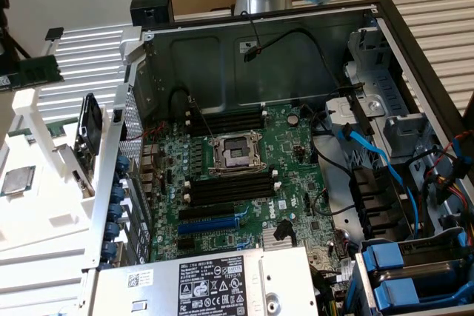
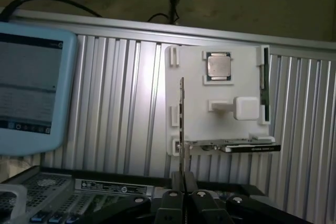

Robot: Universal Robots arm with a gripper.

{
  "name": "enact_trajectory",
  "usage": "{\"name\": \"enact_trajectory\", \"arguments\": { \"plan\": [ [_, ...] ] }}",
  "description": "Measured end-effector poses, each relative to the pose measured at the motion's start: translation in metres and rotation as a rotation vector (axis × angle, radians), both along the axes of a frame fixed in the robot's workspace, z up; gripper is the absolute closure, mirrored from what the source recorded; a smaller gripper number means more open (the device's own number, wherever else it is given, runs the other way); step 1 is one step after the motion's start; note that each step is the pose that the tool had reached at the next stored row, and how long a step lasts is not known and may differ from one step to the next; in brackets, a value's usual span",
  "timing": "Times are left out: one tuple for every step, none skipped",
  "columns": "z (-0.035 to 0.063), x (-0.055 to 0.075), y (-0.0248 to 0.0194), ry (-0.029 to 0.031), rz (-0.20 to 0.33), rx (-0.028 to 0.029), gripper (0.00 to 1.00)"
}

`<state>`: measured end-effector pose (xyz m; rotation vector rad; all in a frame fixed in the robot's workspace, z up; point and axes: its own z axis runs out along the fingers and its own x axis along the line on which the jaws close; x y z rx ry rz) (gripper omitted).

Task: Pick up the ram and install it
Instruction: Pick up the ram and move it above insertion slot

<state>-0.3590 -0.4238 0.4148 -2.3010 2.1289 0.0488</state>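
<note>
Two fingers of your gripper are clamped together on the ram, which stands edge-on between them as a thin strip. Look to ten o'clock in the exterior view: the green stick hangs over the white tray, with the processor at nine o'clock, well apart from the motherboard at centre.

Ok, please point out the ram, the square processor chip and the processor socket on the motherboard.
ram [image 1: 33, 72]: exterior view, middle of the green stick.
processor chip [image 2: 219, 66]: wrist view, centre of its silver top.
processor socket [image 1: 237, 155]: exterior view, dark centre inside the metal frame.
</note>
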Motion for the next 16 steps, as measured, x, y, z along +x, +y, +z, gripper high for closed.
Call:
{"name": "enact_trajectory", "arguments": {
  "plan": [
    [0.0002, 0.004, 0.0000, 0.0010, 0.000, 0.0005, 0.88],
    [0.0005, 0.008, 0.0000, 0.0022, 0.000, 0.0007, 0.88],
    [0.0009, 0.015, -0.0001, 0.0047, 0.000, 0.0014, 0.88],
    [0.0012, 0.019, -0.0001, 0.0061, 0.000, 0.0017, 0.88],
    [0.0013, 0.023, -0.0001, 0.0075, 0.000, 0.0019, 0.88],
    [0.0014, 0.027, -0.0001, 0.0090, 0.000, 0.0020, 0.88],
    [0.0015, 0.030, -0.0001, 0.0106, 0.000, 0.0022, 0.88],
    [0.0016, 0.034, -0.0001, 0.0124, 0.000, 0.0024, 0.88],
    [0.0018, 0.042, -0.0001, 0.0157, 0.000, 0.0028, 0.88],
    [0.0019, 0.045, -0.0001, 0.0175, 0.000, 0.0030, 0.88],
    [0.0022, 0.057, -0.0001, 0.0225, 0.000, 0.0035, 0.88],
    [0.0023, 0.060, -0.0001, 0.0241, 0.000, 0.0037, 0.88],
    [0.0025, 0.071, -0.0001, 0.0289, 0.000, 0.0043, 0.88],
    [0.0026, 0.075, -0.0001, 0.0306, 0.000, 0.0046, 0.88],
    [0.0027, 0.079, -0.0002, 0.0323, 0.000, 0.0047, 0.88],
    [0.0028, 0.083, -0.0002, 0.0342, 0.000, 0.0050, 0.88]
  ]
}}
